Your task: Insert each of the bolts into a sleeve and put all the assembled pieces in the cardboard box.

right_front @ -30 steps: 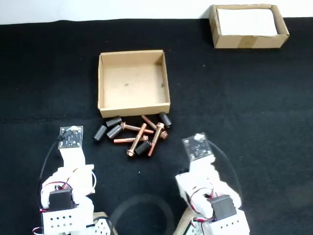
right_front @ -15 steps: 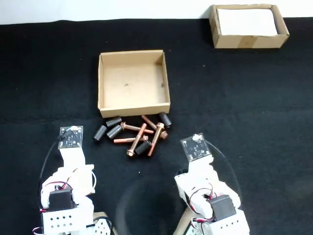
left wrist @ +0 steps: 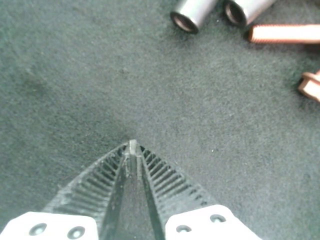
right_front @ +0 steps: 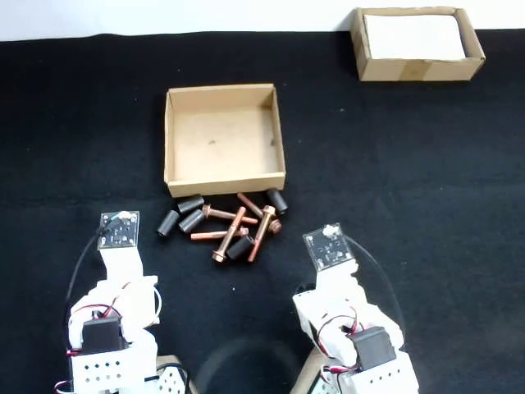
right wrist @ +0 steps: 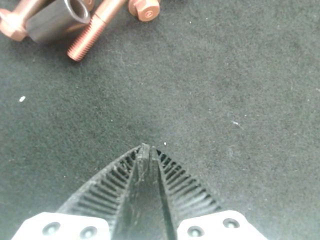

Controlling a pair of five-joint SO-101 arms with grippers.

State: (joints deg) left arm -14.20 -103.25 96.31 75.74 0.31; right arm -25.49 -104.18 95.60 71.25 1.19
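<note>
An open cardboard box stands mid-table with nothing in it. Just in front of it lies a heap of several copper bolts and several short black sleeves, all loose and none joined. My left gripper is shut with nothing in it, hovering over bare cloth short of two sleeves and a bolt shaft. My right gripper is shut too and holds nothing, with a sleeve and a threaded bolt beyond its tip. The left arm and the right arm flank the heap.
A second cardboard box with a white sheet inside stands at the far right corner. Black cloth covers the table, with open room on both sides of the heap and to the right of the middle box.
The right arm's wrist has shifted very slightly to the left. The left arm and the parts have not moved.
</note>
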